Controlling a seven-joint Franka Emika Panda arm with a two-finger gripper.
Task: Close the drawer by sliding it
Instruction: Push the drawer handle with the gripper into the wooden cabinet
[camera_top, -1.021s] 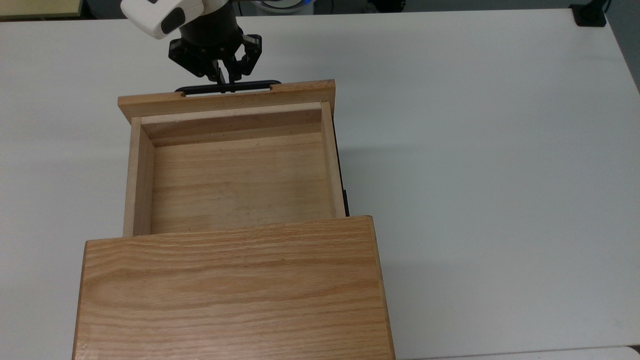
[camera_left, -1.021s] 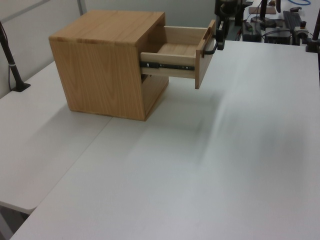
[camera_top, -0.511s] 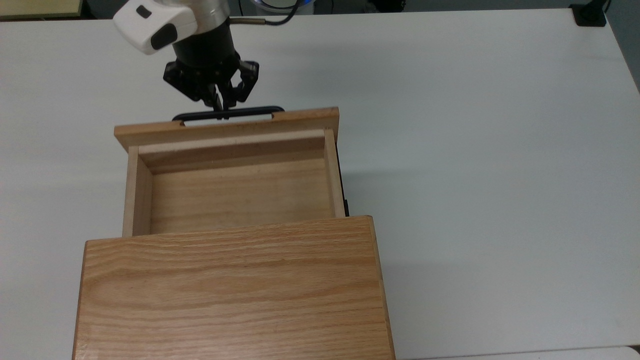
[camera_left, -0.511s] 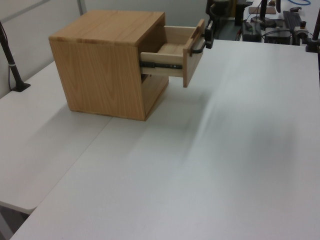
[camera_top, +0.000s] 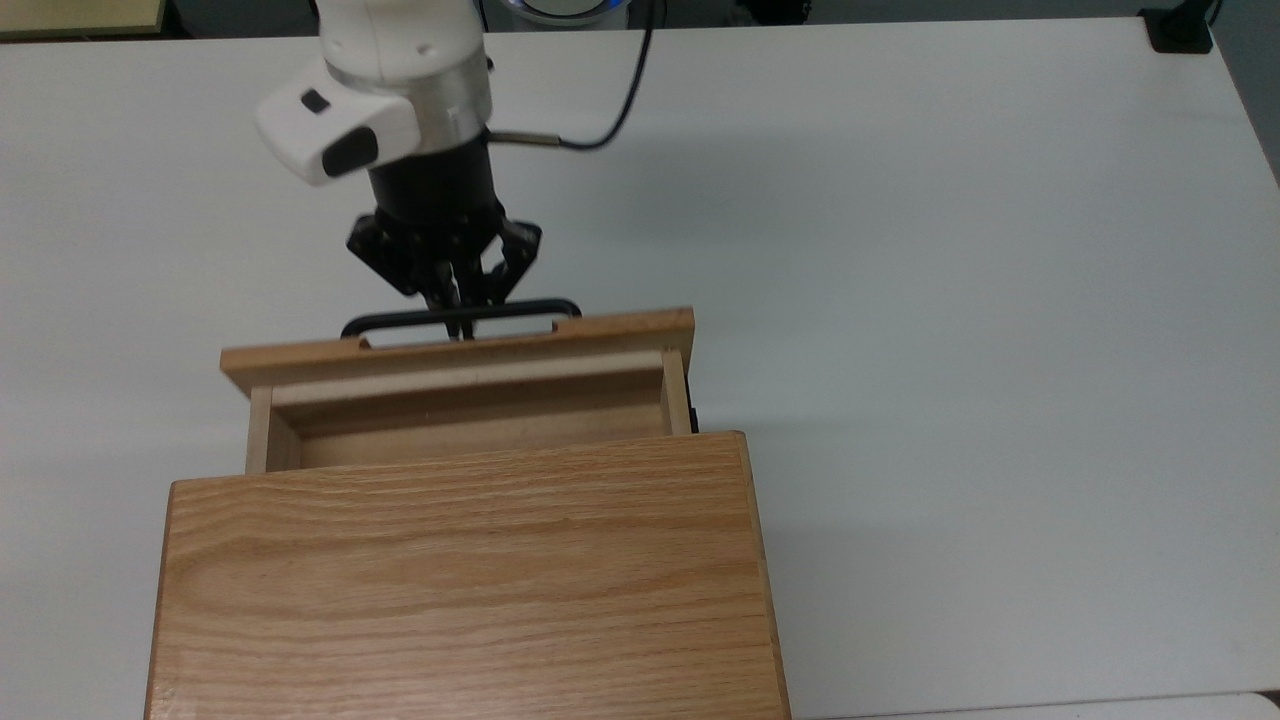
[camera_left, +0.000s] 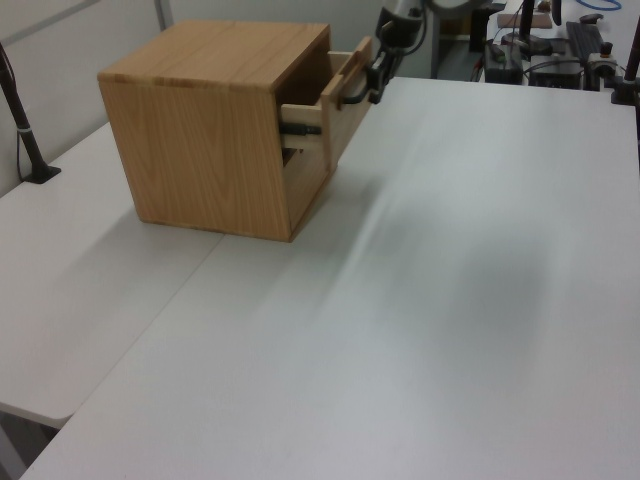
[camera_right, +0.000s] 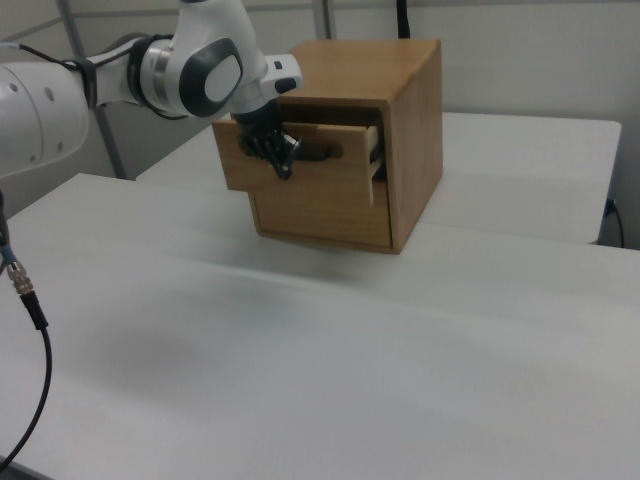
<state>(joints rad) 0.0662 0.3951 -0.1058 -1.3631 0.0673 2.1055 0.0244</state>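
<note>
A: Biggest first — white surface (camera_top: 950, 300), carrying an oak cabinet (camera_top: 460, 580) at the top view's lower left.

B: Same cabinet (camera_left: 210, 130) in the left view's upper left, grained top, standing square on the surface (camera_left: 430, 320). In the right view, cabinet (camera_right: 410, 130) upper centre.

A: Next, the drawer (camera_top: 460, 385) — sticking out of the cabinet's upper slot toward the top view's top, only a narrow strip of the inside visible. Partly open, not flush.

B: Confirmed in the left view: drawer (camera_left: 340, 100) front panel a short way out from the cabinet face, black slide rail visible between them. Right view, drawer (camera_right: 300, 165) front standing proud, gap at its right end.

A: Arm (camera_top: 400, 70) white, reaching in from the top view's top edge, black cable trailing off it.

B: Gripper (camera_top: 462, 322) pinched on the black bar handle (camera_top: 520, 308), near the handle's middle. Fingers close together around the bar.

A: Right view agrees — gripper (camera_right: 282, 168) against the drawer front at the handle (camera_right: 325, 153).
</note>
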